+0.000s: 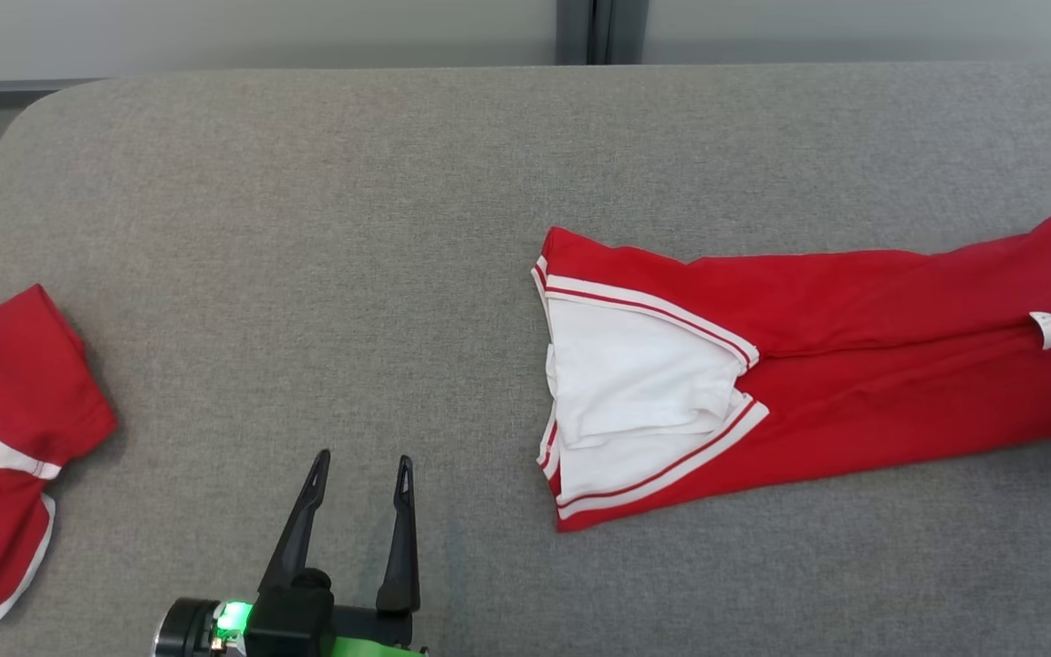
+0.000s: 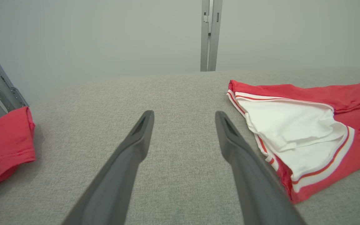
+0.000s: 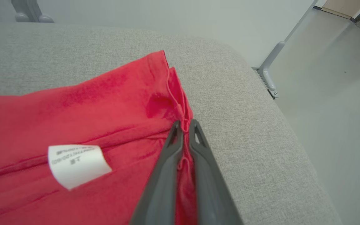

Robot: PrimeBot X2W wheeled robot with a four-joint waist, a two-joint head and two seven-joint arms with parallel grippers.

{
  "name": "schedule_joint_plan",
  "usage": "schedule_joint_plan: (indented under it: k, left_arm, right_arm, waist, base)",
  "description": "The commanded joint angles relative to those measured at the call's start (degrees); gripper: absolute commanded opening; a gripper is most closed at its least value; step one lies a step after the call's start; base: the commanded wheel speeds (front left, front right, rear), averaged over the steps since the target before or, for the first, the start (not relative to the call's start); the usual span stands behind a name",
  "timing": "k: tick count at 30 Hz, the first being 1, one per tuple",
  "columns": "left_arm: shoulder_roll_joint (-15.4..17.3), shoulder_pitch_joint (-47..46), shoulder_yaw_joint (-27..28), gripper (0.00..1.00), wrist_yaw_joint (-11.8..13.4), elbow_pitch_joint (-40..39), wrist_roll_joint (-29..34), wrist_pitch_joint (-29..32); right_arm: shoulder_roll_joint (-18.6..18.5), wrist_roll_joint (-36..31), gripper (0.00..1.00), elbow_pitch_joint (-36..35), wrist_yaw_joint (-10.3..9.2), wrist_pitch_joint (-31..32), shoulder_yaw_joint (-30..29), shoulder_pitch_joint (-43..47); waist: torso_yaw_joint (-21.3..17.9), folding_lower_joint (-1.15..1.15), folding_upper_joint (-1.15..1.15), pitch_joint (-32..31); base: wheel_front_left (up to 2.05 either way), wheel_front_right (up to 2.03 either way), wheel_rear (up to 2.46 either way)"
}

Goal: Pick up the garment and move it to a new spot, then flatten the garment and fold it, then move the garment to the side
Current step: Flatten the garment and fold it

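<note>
Stretched lengthwise across the table's (image 1: 306, 182) right half: the red garment (image 1: 854, 365), lying low and fairly flat, with long creases and one fold line along its middle. Open end turned toward the table's centre, white lining (image 1: 635, 383) showing there in a rumpled wedge, bordered by white bands with a thin red stripe. Far end running out past the right edge of the head view. Small white label (image 3: 73, 164) with dark print lying on the red cloth near that end, one corner lifted.

Right hand (image 3: 185, 123) clenched on the garment's edge close to the table's rounded right corner, a narrow ridge of red cloth pinched and bunched between the two dark fingers.

Left hand (image 1: 363, 458) released, fingers spread and holding nothing, over bare grey surface near the table's front edge, left of centre.

At the table's left edge, well apart from all this: another red cloth (image 1: 5, 438) with white trim, loosely heaped.
</note>
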Motion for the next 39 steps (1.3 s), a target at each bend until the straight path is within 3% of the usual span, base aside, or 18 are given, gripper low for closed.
schedule_joint_plan:
  k: [1, 10, 23, 29, 39]
  left_arm:
    - [0.04, -1.07, 0.38, 1.00, -0.32, 0.02, 0.19, -0.03]
    - [0.05, -0.27, 0.36, 1.00, -0.87, 0.78, 0.36, -0.03]
    - [0.05, 0.23, -0.15, 1.00, -1.71, 0.98, 0.85, -0.03]
    - [0.05, -0.10, -0.49, 1.00, -1.90, 1.48, 0.71, -0.03]
    - [0.05, -0.20, -1.49, 1.00, -2.24, 2.30, 0.29, -0.03]
  right_arm:
    - [0.35, -0.72, 0.00, -1.34, -0.11, 0.27, 0.06, -0.66]
    - [6.82, 1.15, 0.00, -14.73, -0.09, 2.64, 1.99, 3.09]
    - [19.17, 1.68, 0.00, -41.27, -0.09, 10.47, 10.26, 12.66]
    - [21.51, 2.61, 0.00, -44.94, -0.09, 11.98, 15.17, 15.29]
    - [22.04, 5.88, 0.00, -42.70, -0.09, 11.42, 23.58, 16.98]
  waist:
    - [-0.76, 0.00, 0.00, -0.13]
    - [-1.07, 0.00, 0.00, -2.56]
    - [3.25, 0.00, 0.00, -3.54]
    - [5.77, 0.00, 0.00, -3.60]
    - [8.88, 0.00, 0.00, -3.64]
  base:
    - [0.00, 0.00, 0.00]
    - [0.00, 0.00, 0.00]
    - [0.00, 0.00, 0.00]
    - [0.00, 0.00, 0.00]
    - [0.00, 0.00, 0.00]
